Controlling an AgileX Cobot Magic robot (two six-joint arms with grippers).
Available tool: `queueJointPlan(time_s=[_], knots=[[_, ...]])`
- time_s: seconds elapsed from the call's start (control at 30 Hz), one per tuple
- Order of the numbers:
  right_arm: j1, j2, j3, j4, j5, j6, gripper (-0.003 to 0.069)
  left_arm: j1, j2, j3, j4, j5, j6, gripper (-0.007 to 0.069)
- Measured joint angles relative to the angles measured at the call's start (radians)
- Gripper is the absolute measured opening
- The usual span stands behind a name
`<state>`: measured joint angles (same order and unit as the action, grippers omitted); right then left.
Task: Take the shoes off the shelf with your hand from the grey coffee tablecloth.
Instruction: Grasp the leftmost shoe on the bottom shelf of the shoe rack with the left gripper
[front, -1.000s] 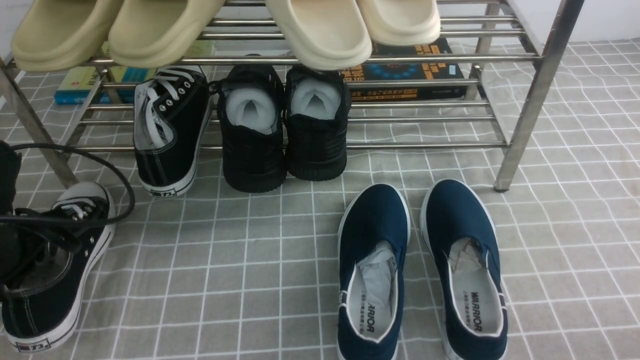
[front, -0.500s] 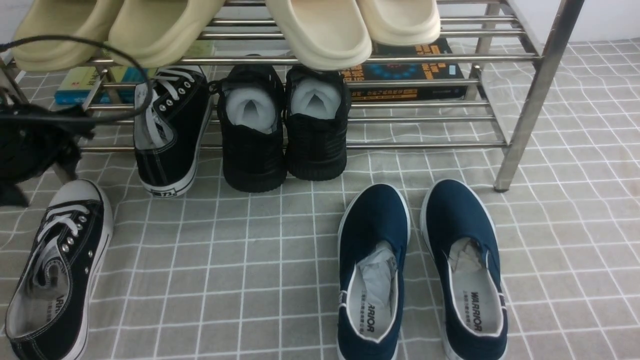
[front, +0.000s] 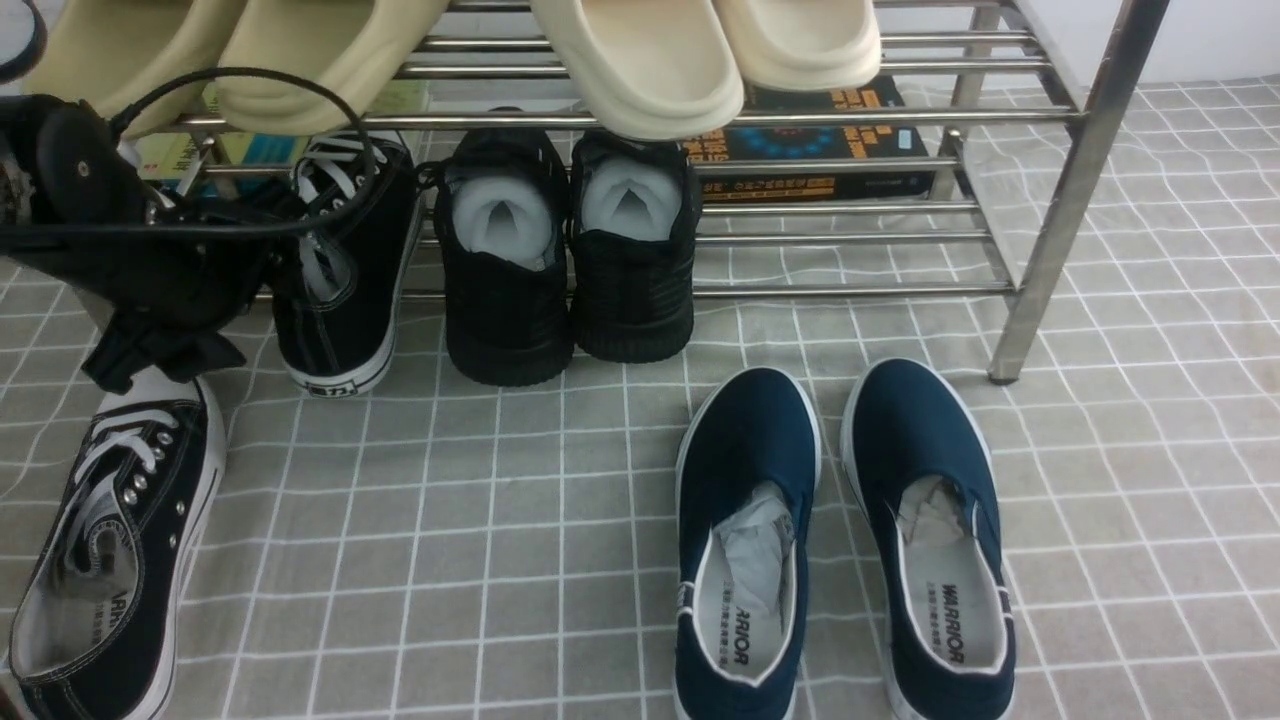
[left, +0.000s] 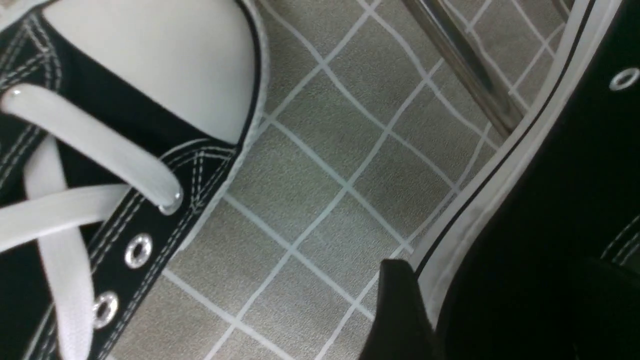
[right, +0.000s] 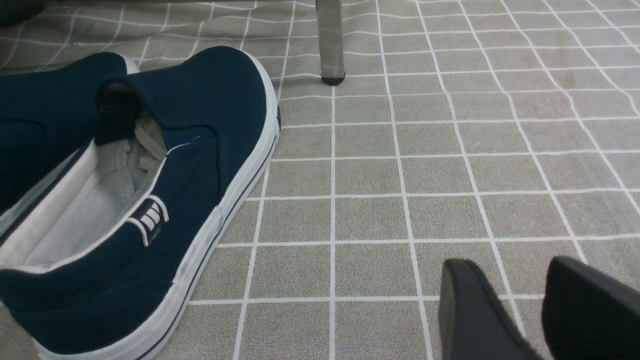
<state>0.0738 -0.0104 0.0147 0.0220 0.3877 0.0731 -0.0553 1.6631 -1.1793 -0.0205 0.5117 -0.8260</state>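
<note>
One black canvas shoe (front: 110, 560) with white laces lies on the grey coffee tablecloth (front: 500, 500) at the front left. Its mate (front: 350, 270) stands on the lower tier of the shelf (front: 850, 290), heel toward me. My left hand (front: 165, 350) hovers just left of that shelved shoe, above the other one's toe cap (left: 165, 60). It is open: one finger (left: 400, 310) is outside the white sole (left: 500, 190), the other barely shows against the black canvas. My right gripper (right: 512, 265) is open and empty over the cloth.
All-black knit sneakers (front: 570, 260) sit next to the shelved shoe. Navy slip-ons (front: 840, 540) lie on the cloth at front centre-right, one (right: 150, 190) close to my right gripper. Beige slippers (front: 640, 60) fill the top tier. Books (front: 820, 140) lie behind. A shelf leg (front: 1040, 250) stands right.
My left hand let go of the shoe now lying on the cloth, rose, and moved forward and right to the shoe on the lower tier. The right gripper has stayed put.
</note>
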Motion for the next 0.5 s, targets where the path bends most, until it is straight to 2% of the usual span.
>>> queueJointPlan(time_s=[0.27, 0.5], knots=[[0.000, 0.000, 0.000, 0.000, 0.000, 0.000, 0.0239, 0.000, -0.064, 0.000, 0.000, 0.003, 0.093, 0.0467], [0.000, 0.000, 0.000, 0.000, 0.000, 0.000, 0.0239, 0.000, -0.051, 0.000, -0.005, -0.040, 0.102, 0.0467]])
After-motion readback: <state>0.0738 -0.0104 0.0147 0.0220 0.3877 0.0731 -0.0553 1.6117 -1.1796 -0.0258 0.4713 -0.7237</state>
